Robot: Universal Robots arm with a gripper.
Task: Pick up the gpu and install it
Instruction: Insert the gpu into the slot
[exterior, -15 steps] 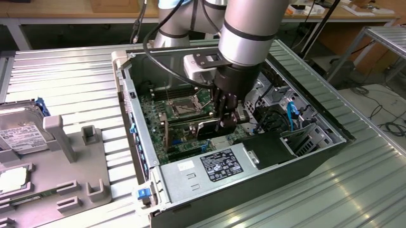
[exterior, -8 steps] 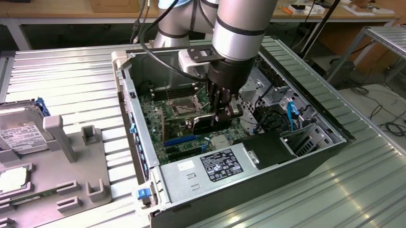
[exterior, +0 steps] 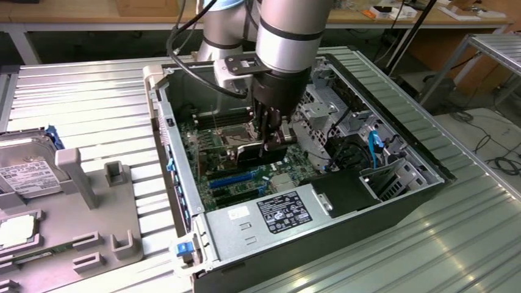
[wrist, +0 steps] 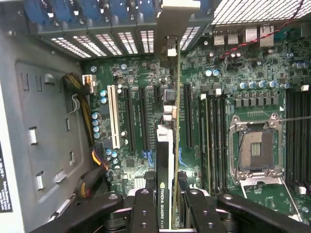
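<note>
The black two-fingered gripper (wrist: 170,213) is clenched on the thin green gpu card with a black cooler block (wrist: 164,160). The card is edge-on (silver bracket toward the rear slots) over the green motherboard (wrist: 131,73) inside the open grey computer case (exterior: 167,122).

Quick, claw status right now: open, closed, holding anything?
Claw: closed on the gpu, which it holds edge-on inside the open computer case.
</note>
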